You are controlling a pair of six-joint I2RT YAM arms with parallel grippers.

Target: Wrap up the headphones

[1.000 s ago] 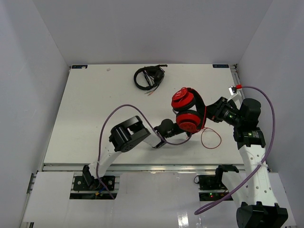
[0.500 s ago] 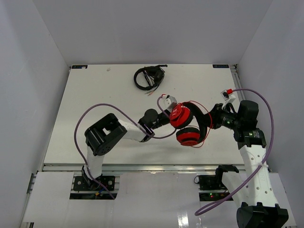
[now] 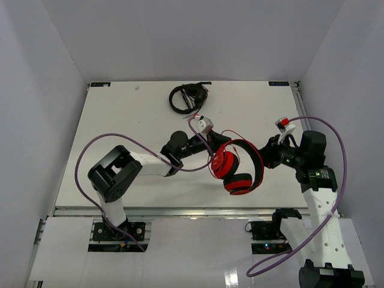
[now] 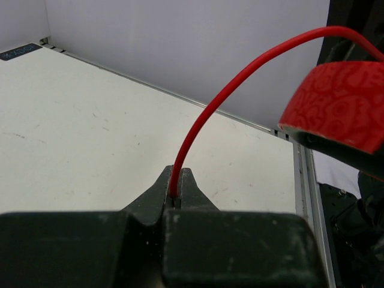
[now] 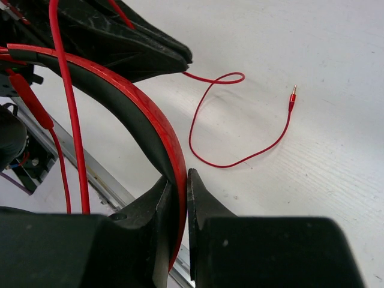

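- Headphones (image 3: 225, 163) hung above the worktop (image 3: 120, 120) toward its near right corner, carried between the two arms.
- The right fingers (image 5: 203, 207) were pinched on the red headband (image 5: 141, 108), holding the set off the surface.
- The left fingers (image 4: 189, 191) were pressed together on the thin red cable (image 4: 228, 90), which arched up from them toward an ear cup.
- The rest of the cable lay in a loose loop on the worktop, ending in the free plug (image 5: 293, 96).
- A black pair (image 3: 187, 98) sat near the far edge, well apart.
- To wrap well, the left arm would probably need to lead the cable around the headband under light tension, letting it slide rather than tugging.
- The right arm would need to hold the set steady, since slack could let turns slip off.
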